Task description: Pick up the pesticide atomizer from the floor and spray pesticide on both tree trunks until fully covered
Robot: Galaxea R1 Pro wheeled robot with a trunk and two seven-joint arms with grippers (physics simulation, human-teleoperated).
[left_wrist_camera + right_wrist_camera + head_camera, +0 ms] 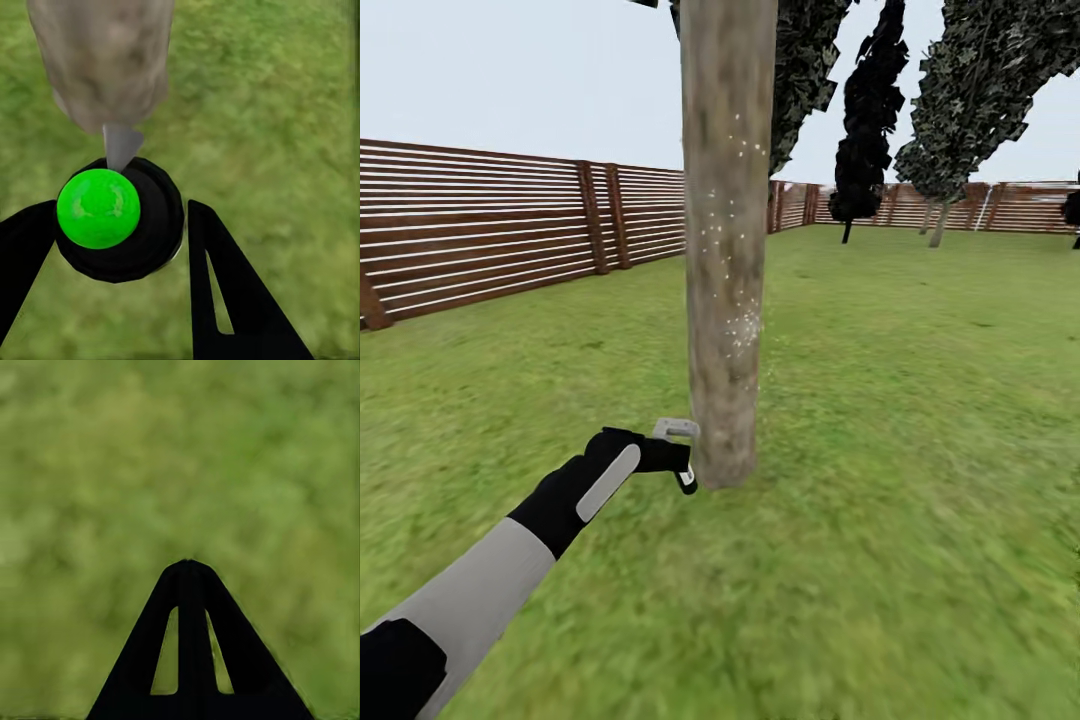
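A thick mottled grey-brown tree trunk [727,250] rises from the lawn straight ahead. White pesticide specks [740,325] dot its middle and upper part. My left gripper [678,455] is low beside the trunk's base, shut on the pesticide atomizer [686,480]. In the left wrist view the atomizer [120,217] is a black round body with a green top between the fingers of the left gripper [120,211]. Its grey nozzle points at the trunk [105,60], close in front. My right gripper [190,564] hangs shut over blurred grass, holding nothing.
A brown slatted fence [480,230] runs along the left and across the back. A second green-crowned tree [960,100] stands far back right, next to a thin black-leaved tree [865,130]. Green lawn [920,420] spreads around the trunk.
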